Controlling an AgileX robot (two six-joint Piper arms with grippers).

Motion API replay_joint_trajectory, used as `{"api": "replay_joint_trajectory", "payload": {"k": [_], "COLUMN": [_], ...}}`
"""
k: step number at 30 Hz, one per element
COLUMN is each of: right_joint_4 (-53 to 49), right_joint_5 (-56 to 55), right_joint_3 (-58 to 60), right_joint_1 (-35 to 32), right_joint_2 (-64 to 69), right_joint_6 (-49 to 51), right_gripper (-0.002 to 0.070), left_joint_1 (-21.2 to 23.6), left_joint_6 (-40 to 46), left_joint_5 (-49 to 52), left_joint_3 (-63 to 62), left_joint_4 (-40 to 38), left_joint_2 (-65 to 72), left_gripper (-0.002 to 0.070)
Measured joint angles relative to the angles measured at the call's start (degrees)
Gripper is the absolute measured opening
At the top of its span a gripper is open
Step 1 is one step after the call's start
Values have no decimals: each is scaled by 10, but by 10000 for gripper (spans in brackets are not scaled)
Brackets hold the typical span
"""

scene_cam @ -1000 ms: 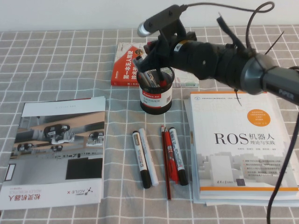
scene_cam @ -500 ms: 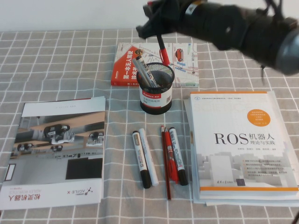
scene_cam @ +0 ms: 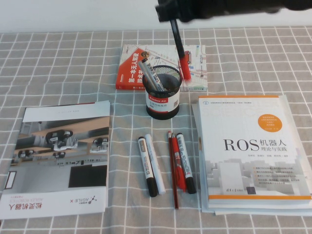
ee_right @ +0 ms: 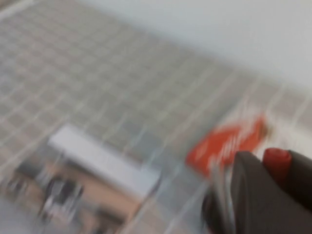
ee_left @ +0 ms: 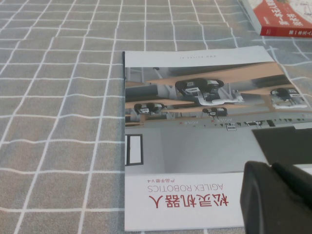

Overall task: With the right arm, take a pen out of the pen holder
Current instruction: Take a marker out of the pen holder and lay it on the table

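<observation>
Lifted higher: right tool (scene_cam: pixel 171 13) at the top edge, clamped on pen (scene_cam: pixel 180 46), which is hung clear above holder (scene_cam: pixel 163 100). Extraction judged done. Left tool (ee_left: pixel 278 200) parked over booklet (ee_left: pixel 195 146).

- A grey checked tablecloth (scene_cam: pixel 58 63) is covering the whole table.
- A booklet (scene_cam: pixel 61 156) with photos on its cover is lying flat at 8 o'clock, its red title facing the near edge.
- A red book (scene_cam: pixel 130 68) is lying at 12 o'clock, with a map-like page showing on its right side.
- A white-and-orange book (scene_cam: pixel 248 146) is resting at 4 o'clock on a few loose sheets (scene_cam: pixel 209 207).
- Five writing tools are lying side by side at 6 o'clock: a black-capped marker (scene_cam: pixel 146 165), a white marker (scene_cam: pixel 155 163) touching it, a thin red pencil (scene_cam: pixel 172 170), a red pen (scene_cam: pixel 177 163), and another black-ended marker (scene_cam: pixel 185 163).
</observation>
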Motion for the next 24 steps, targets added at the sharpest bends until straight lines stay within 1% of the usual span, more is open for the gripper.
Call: {"api": "replay_joint_trajectory", "payload": {"k": [3, 5, 8, 12, 15, 24], "right_joint_4": [-34, -39, -28, 22, 38, 53], "right_joint_5": [79, 117, 126, 66, 13, -42], "right_joint_3": [21, 43, 97, 191, 241, 247], "right_joint_1": [0, 0, 10, 38, 62, 74], "right_joint_2": [-11, -13, -13, -13, -9, 68], "right_joint_6": [93, 138, 161, 165, 166, 168], "right_gripper": [43, 43, 43, 43, 43, 43], "left_joint_1": [0, 0, 0, 0, 0, 0], "left_joint_6": [0, 0, 0, 0, 0, 0], "left_joint_5": [0, 0, 0, 0, 0, 0], "left_joint_3": [0, 0, 0, 0, 0, 0], "left_joint_4": [0, 0, 0, 0, 0, 0], "left_joint_2": [0, 0, 0, 0, 0, 0], "left_gripper": [-4, -4, -4, -4, -4, -4]}}
